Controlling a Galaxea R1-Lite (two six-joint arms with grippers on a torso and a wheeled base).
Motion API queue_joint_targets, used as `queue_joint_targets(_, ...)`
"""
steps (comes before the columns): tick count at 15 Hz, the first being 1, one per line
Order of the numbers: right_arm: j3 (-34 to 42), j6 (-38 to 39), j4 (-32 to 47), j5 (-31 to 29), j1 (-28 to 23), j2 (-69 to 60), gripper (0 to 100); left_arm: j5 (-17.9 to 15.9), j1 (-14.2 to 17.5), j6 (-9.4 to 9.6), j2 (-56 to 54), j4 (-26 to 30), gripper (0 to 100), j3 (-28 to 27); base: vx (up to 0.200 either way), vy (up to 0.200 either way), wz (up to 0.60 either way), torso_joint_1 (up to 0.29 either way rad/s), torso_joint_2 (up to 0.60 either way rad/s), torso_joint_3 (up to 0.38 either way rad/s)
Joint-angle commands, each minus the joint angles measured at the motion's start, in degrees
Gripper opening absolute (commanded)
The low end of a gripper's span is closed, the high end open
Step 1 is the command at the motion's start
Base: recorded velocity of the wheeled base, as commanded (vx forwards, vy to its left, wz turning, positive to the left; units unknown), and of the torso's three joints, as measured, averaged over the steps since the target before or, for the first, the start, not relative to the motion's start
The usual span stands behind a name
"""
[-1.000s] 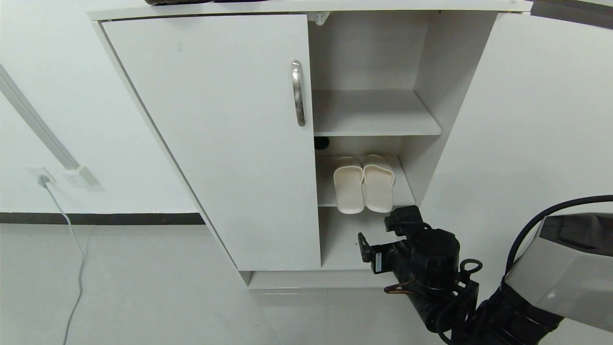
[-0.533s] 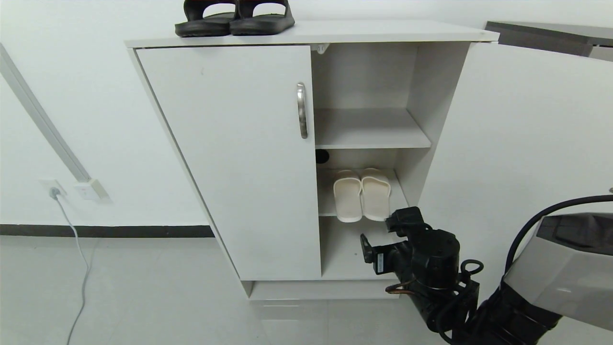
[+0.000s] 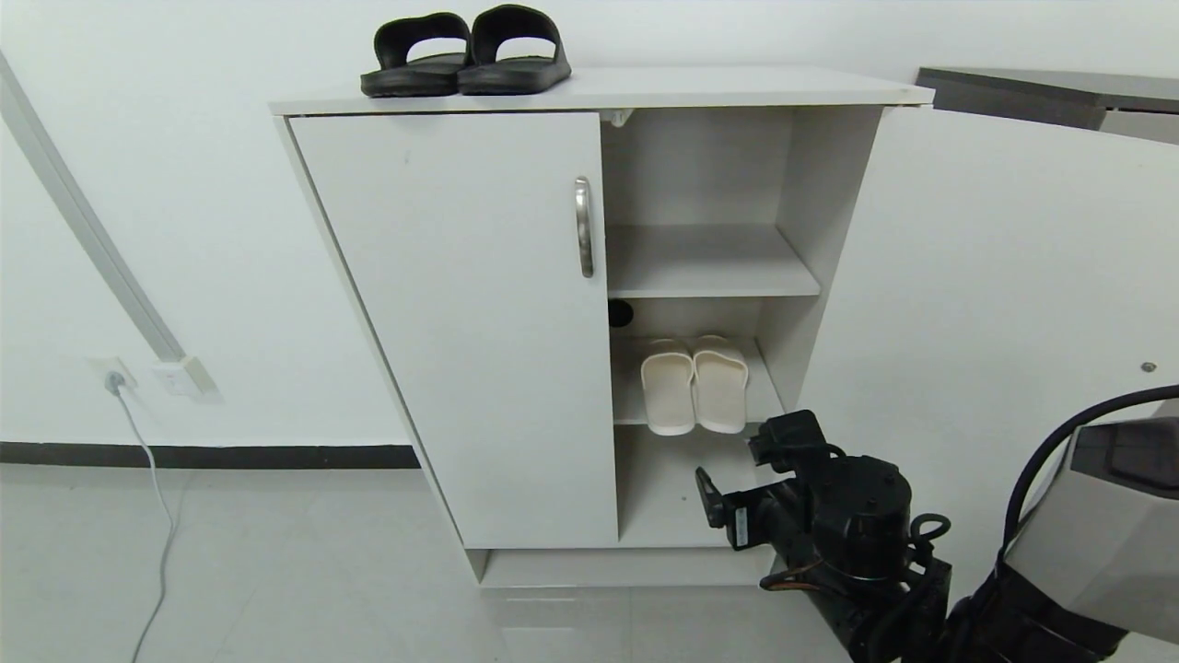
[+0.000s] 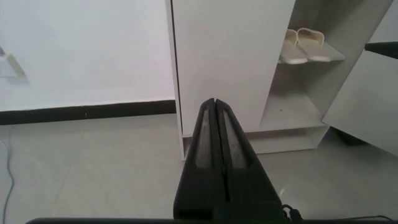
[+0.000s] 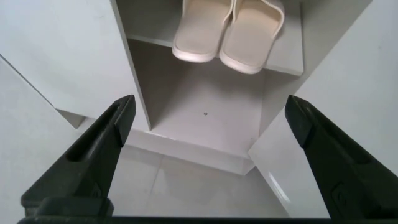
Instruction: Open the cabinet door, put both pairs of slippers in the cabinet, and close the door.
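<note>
The white cabinet has its left door shut and its right door swung wide open. A black pair of slippers rests on the cabinet top. A white pair of slippers lies side by side on the middle shelf, also seen as white slippers and white slippers. My right gripper hangs open and empty in front of the bottom compartment, just below the white pair; its own view shows the right gripper spread wide. My left gripper is shut with nothing in it, low over the floor before the closed door.
A metal handle runs down the closed door's edge. The upper shelf and bottom compartment are bare. A wall socket with a cable sits at the left. Tiled floor lies open before the cabinet.
The head camera has tilted up and pulled back, so the cabinet top with the black slippers has come into view. The right gripper stays open before the bottom compartment.
</note>
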Motion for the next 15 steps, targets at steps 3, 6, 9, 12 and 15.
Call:
queue_joint_targets(3,1.06,-0.99,-2.94,1.05,-0.65,0.03,100,0.01,0.00,0.00,0.08,0.02,0,0.00,0.000,0.067,0.00,0.001,0.00,0.001)
queue_joint_targets(6,1.41,-1.43,-4.61,1.13,-0.91,0.99,100,0.01,0.00,0.00,0.08,0.02,0,0.00,0.000,0.200,0.00,0.002,0.00,0.007)
queue_joint_targets(9,2.11,-2.13,-4.79,1.22,-1.00,1.43,100,0.01,0.00,0.00,0.08,-0.07,0,0.00,0.000,0.200,0.00,0.002,0.01,0.001)
queue_joint_targets(12,2.11,-2.22,-4.79,1.22,-0.91,2.05,100,0.01,0.00,0.00,0.08,0.02,0,0.00,0.000,0.200,0.00,0.007,0.00,0.006)
queue_joint_targets(15,2.20,-2.22,-5.23,1.22,-0.91,2.66,100,0.01,0.00,0.00,0.08,0.02,0,0.00,0.000,0.200,0.00,-0.001,0.00,0.004)
